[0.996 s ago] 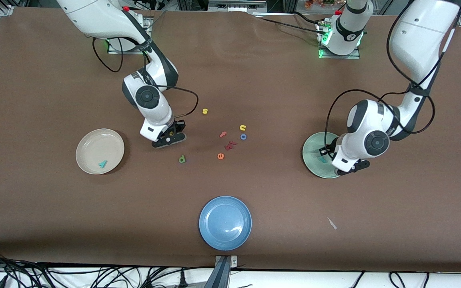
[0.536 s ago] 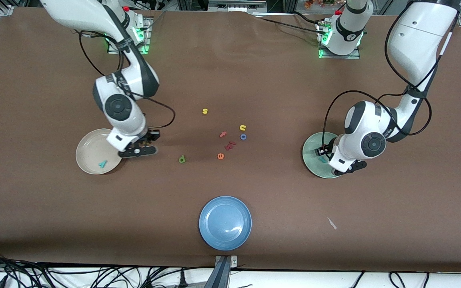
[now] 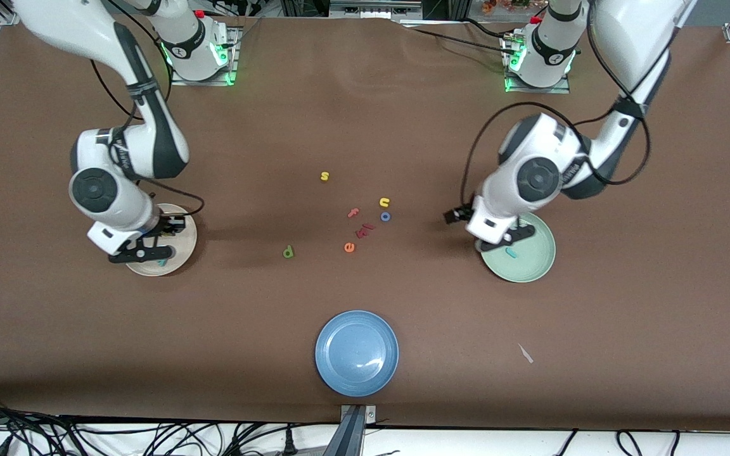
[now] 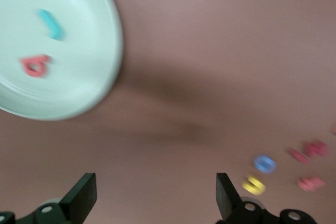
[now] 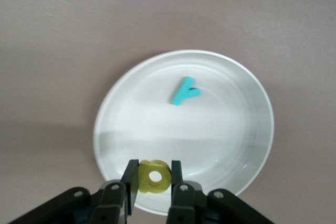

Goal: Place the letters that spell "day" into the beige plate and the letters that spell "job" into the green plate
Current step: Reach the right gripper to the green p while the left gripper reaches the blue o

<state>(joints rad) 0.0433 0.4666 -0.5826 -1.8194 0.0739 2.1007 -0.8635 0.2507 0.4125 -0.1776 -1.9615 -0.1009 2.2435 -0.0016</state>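
Your right end effector (image 5: 153, 183) is now hanging over the rim of the beige plate (image 3: 181, 223), having travelled there from the loose letters at mid-table. It is clamped on the yellow a (image 5: 154, 177), not yet released. The teal y (image 5: 184, 91) is already lying in that plate.

Your left end effector (image 4: 152, 203) is standing wide open and empty, and it is moving off the green plate (image 3: 539, 266) toward the letter cluster. A moment ago it was nearly closed over that plate. The teal j (image 4: 50, 23) and the salmon b (image 4: 35, 65) are now both lying in the green plate, so I judge the b to be freshly dropped.

Outstanding items: the dark green d (image 3: 288, 252) is lying alone on the table, nearer the front camera than the cluster; the blue o (image 3: 385, 216) is sitting just beside the yellow u (image 3: 384, 202).

Assessment: "job" is lacking only the o, and "day" will lack only the d once you release the a. Open the right end effector fully inside the rim, since it is presently hovering at the plate's edge.
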